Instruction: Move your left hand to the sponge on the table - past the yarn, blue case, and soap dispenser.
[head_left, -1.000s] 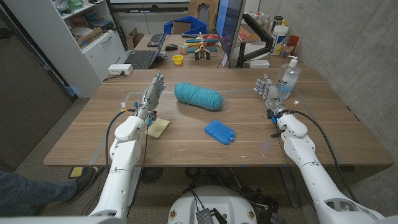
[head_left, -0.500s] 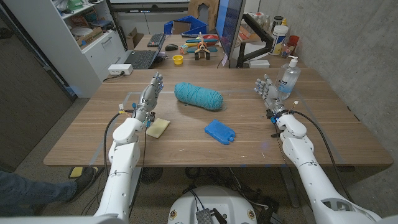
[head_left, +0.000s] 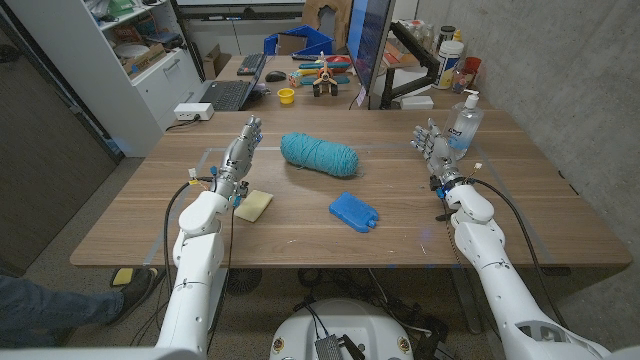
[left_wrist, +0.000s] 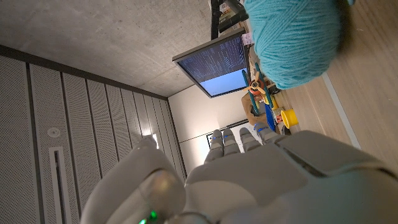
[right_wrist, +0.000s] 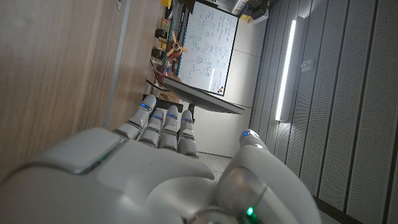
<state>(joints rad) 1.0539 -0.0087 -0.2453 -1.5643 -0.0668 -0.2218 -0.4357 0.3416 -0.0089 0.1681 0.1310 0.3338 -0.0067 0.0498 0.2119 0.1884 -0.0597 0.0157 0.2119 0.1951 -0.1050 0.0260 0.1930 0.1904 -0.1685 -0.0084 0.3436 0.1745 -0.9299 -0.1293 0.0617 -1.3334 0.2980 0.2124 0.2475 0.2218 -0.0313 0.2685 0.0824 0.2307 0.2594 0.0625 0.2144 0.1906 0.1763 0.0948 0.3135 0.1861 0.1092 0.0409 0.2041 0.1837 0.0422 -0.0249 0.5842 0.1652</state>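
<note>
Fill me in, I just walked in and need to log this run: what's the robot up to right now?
Nothing is being held. The left hand is raised, fingers apart, over the table's left side; the yellow sponge lies just beside its wrist, nearer the robot than the fingers. The teal yarn and blue case sit mid-table. The right hand stands open, next to the soap dispenser.

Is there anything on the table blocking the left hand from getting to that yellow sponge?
Nothing visible does. The left hand is raised just past the sponge, which lies beside that arm's wrist. The yarn, blue case and soap dispenser all sit off toward the robot's right, away from that path.
</note>
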